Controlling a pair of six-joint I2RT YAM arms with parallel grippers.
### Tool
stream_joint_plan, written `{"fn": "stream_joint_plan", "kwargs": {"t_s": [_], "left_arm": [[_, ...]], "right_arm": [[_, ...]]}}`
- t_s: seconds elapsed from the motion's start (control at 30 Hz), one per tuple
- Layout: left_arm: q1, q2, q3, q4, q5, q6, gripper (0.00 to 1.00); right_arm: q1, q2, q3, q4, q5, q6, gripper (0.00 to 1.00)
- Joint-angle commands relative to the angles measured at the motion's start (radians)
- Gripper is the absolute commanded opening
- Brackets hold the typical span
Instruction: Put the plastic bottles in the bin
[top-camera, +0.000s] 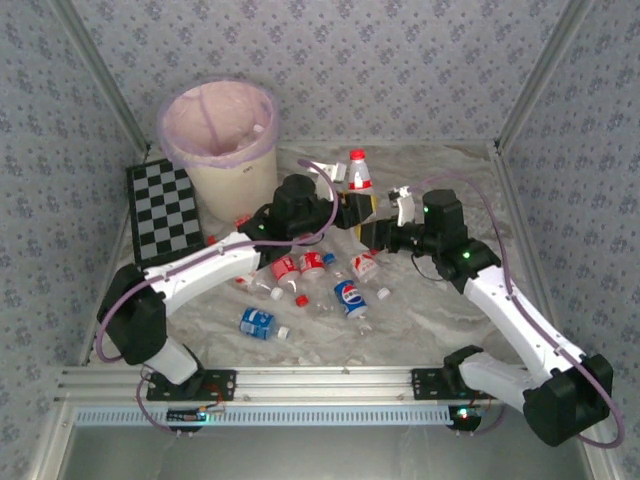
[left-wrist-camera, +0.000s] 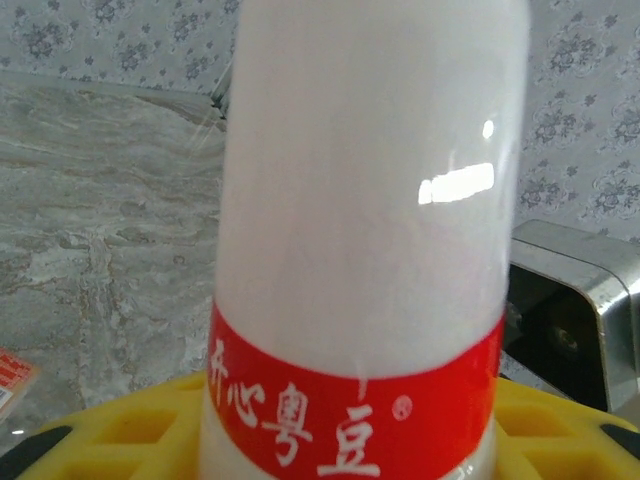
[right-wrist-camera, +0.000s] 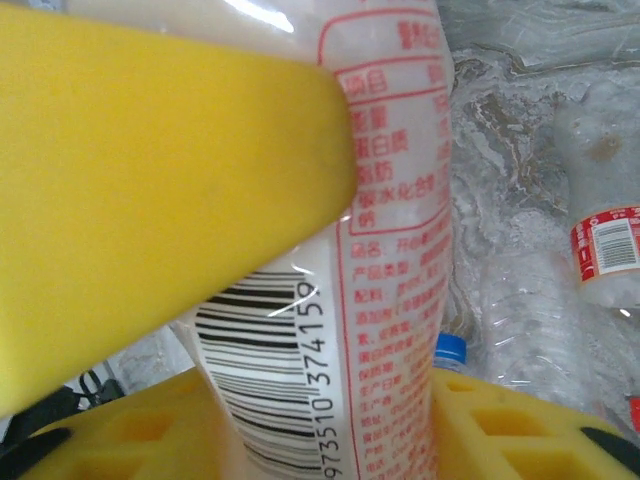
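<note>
A milky-white bottle (top-camera: 358, 178) with a red cap and red label stands upright above the middle of the table, between both grippers. My left gripper (top-camera: 345, 212) holds it from the left, its yellow fingers on either side of the bottle (left-wrist-camera: 370, 200). My right gripper (top-camera: 378, 232) grips the same bottle (right-wrist-camera: 390, 250) lower down, by the barcode. Several crushed clear bottles (top-camera: 310, 265) lie below them, one with a blue label (top-camera: 350, 297). The cream-white bin (top-camera: 235, 178) with its pink bag stands at the back left.
A black-and-white checkerboard (top-camera: 165, 212) lies left of the bin. Another blue-labelled bottle (top-camera: 257, 322) lies nearer the front. Clear bottles (right-wrist-camera: 600, 250) and a blue cap (right-wrist-camera: 452, 347) lie in front of the right gripper. Patterned walls close the back and sides.
</note>
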Motion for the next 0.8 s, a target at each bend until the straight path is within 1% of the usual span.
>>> {"fn": "stream_joint_plan", "kwargs": {"t_s": [0.0, 0.03, 0.1, 0.17, 0.2, 0.33, 0.4, 0.5, 0.57, 0.67, 0.77], "left_arm": [[-0.006, 0.003, 0.070, -0.048, 0.024, 0.035, 0.47], [0.000, 0.006, 0.083, -0.068, 0.020, 0.043, 0.46], [0.015, 0.008, 0.113, -0.107, 0.020, 0.063, 0.44], [0.038, 0.012, 0.151, -0.164, 0.022, 0.091, 0.42], [0.052, 0.013, 0.179, -0.204, 0.022, 0.116, 0.41], [0.131, 0.004, 0.312, -0.382, 0.017, 0.235, 0.38], [0.188, -0.005, 0.372, -0.444, 0.014, 0.288, 0.33], [0.291, -0.013, 0.473, -0.530, -0.006, 0.359, 0.17], [0.362, -0.012, 0.531, -0.557, -0.030, 0.404, 0.01], [0.448, 0.003, 0.598, -0.585, -0.084, 0.468, 0.00], [0.535, 0.036, 0.651, -0.616, -0.121, 0.499, 0.00]], "right_arm": [[0.002, 0.012, 0.061, -0.055, 0.038, -0.058, 0.63], [-0.001, 0.012, 0.076, -0.092, 0.053, -0.079, 0.75], [-0.020, 0.003, 0.102, -0.174, 0.074, -0.125, 0.88], [-0.047, -0.020, 0.113, -0.244, 0.088, -0.160, 0.98], [-0.068, -0.036, 0.111, -0.276, 0.093, -0.171, 1.00], [-0.149, -0.107, 0.070, -0.346, 0.115, -0.172, 1.00], [-0.172, -0.127, 0.043, -0.356, 0.141, -0.153, 1.00], [-0.175, -0.117, 0.032, -0.408, 0.196, -0.150, 1.00], [-0.172, -0.106, 0.027, -0.419, 0.216, -0.143, 1.00], [-0.167, -0.098, 0.029, -0.427, 0.226, -0.131, 1.00], [-0.161, -0.097, 0.039, -0.440, 0.236, -0.127, 1.00]]}}
